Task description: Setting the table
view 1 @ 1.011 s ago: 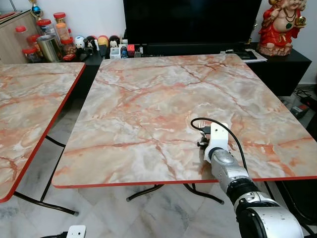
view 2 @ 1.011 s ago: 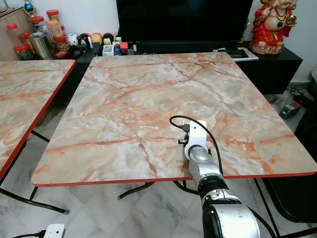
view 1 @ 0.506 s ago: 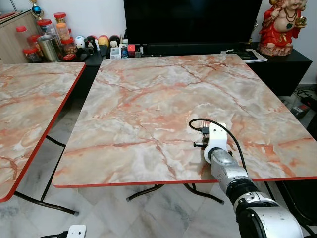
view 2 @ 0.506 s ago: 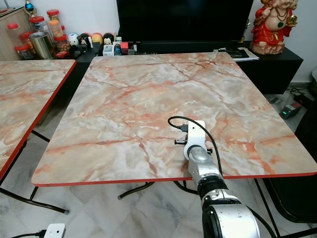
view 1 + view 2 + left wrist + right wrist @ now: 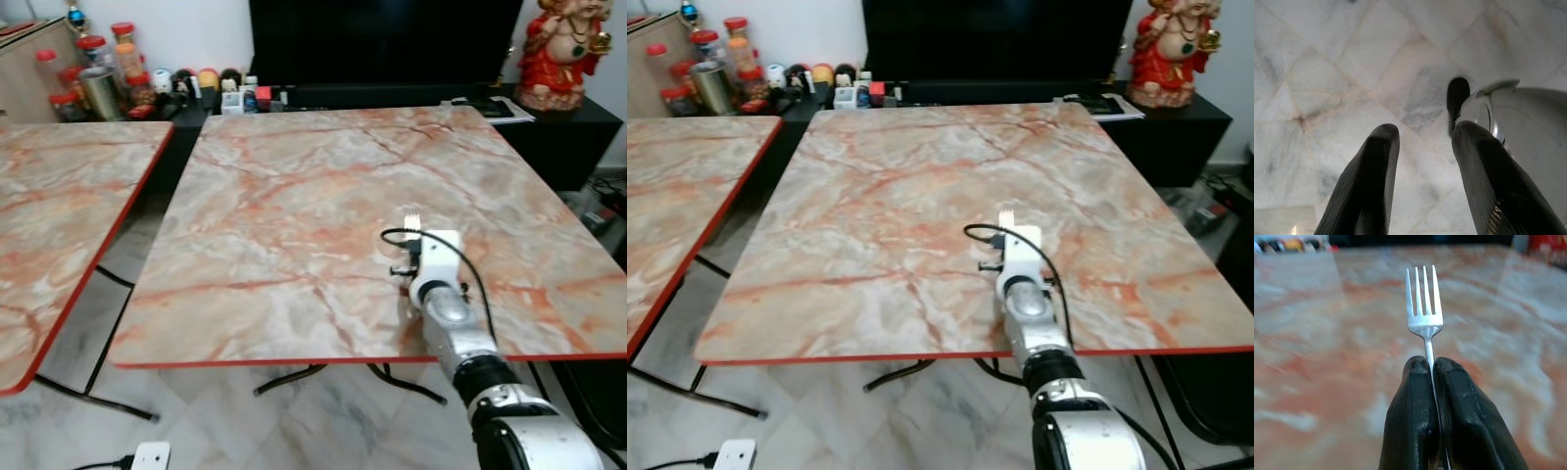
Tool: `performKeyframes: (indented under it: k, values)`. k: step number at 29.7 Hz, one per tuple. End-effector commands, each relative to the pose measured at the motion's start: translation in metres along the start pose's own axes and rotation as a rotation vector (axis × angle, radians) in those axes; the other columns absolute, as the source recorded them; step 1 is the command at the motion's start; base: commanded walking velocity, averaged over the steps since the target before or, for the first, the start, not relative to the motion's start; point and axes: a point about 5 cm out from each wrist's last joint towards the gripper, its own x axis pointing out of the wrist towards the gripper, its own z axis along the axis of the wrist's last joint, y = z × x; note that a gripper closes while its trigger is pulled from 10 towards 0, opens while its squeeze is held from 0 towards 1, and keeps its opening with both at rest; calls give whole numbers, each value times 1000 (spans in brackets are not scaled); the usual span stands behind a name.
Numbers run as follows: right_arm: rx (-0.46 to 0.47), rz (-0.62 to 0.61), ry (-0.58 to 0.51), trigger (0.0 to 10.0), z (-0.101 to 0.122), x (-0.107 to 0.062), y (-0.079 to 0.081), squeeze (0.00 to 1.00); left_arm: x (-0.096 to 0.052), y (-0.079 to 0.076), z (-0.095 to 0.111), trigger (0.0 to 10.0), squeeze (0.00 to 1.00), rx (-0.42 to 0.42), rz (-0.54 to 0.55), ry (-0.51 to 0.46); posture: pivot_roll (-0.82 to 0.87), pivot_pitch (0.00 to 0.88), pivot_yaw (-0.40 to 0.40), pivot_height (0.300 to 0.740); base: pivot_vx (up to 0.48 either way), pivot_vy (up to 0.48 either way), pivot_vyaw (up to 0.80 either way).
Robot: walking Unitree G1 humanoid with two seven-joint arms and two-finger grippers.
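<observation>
Right wrist view: unmarked fork [image 5: 1424, 303]

A marble-patterned surface [image 5: 294, 186] with a red edge is standing on a pale marble-tiled floor [image 5: 196, 421], with a second matching table [image 5: 59, 215] sitting just beside it across a narrow gap. Behind them a low black cabinet [image 5: 549, 127] is running along a white wall [image 5: 196, 29], carrying a dark television [image 5: 382, 39], a red figurine [image 5: 563, 54] and jars [image 5: 98, 69].
</observation>
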Motion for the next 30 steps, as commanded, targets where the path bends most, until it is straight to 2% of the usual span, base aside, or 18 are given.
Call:
performKeyframes:
  k: [1, 11, 27, 30]
  values:
    - [18, 19, -44, 10000, 5, -1, 7, 0, 0, 2, 0, 10000, 0, -4, 12, 15, 61, 0, 14, 740, 0, 480, 0]
    - [29, 38, -120, 10000, 16, -2, 11, 0, 1, 1, 5, 10000, 0, -5, 21, 7, 66, 0, 11, 740, 0, 480, 0]
    - [25, 51, -153, 10000, 22, -2, 16, 0, 2, 0, 10, 10000, 0, -4, 33, 5, 71, 0, 15, 740, 0, 480, 0]
    - [-1, 65, -144, 10000, 20, -3, 18, 0, 2, 0, 9, 10000, 0, -3, 34, 6, 70, 0, 15, 740, 0, 480, 0]
